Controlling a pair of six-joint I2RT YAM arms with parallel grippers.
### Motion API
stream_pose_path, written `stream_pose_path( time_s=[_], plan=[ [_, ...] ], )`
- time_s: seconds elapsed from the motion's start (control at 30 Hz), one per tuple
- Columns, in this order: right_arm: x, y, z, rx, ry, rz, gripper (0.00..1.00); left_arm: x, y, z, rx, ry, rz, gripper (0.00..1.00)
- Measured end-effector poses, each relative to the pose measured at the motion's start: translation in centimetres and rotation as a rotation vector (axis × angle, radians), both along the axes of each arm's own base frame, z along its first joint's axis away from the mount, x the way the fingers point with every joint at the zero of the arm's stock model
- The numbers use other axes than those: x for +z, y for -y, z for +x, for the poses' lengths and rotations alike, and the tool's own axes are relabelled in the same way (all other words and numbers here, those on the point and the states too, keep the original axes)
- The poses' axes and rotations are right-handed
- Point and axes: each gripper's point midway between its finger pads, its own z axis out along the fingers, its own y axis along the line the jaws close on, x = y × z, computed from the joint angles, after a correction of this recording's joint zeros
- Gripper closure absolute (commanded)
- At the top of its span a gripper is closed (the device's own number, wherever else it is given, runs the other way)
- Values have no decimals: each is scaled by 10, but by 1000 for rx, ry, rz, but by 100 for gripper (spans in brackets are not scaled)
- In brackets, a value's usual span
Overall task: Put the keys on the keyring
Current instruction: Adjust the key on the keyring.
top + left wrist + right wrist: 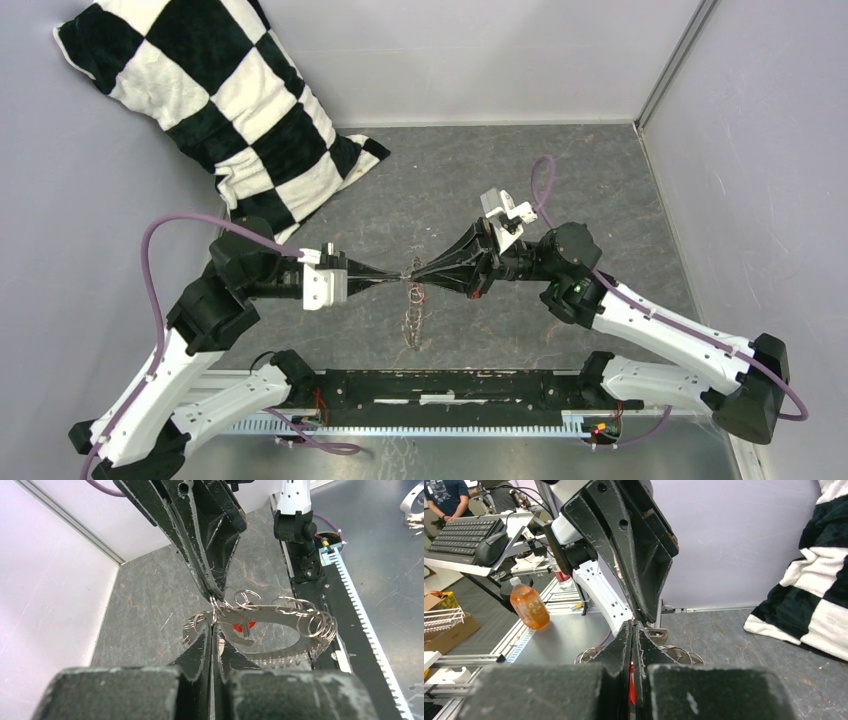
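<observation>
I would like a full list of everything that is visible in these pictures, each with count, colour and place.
keyring: one, silver rings, hanging at the two tool tips above the table centre
tag: one, red, small, on the keyring
pillow: one, black and white checks, far left corner
table: one, dark grey with pale veins, under everything
bottle: one, orange liquid, on a metal surface past the table edge
keyboard: one, black, on a raised tray in the background
mouse: one, dark grey, beside the keyboard
cables: two, purple, one along each arm
left tool: one, black, shut, tips at the keyring
right tool: one, black, shut on the keyring
</observation>
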Motion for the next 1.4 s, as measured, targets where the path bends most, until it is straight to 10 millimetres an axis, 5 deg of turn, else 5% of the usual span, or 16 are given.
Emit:
stream_pose_path(
  time_s=[0.4, 1.4],
  plan=[
    [-11, 2, 2, -6, -116, 58, 99, -11, -3, -2, -34, 137, 10, 98],
    [2, 5, 3, 4, -255, 249, 100, -11, -1, -12, -140, 340, -9, 98]
  ],
)
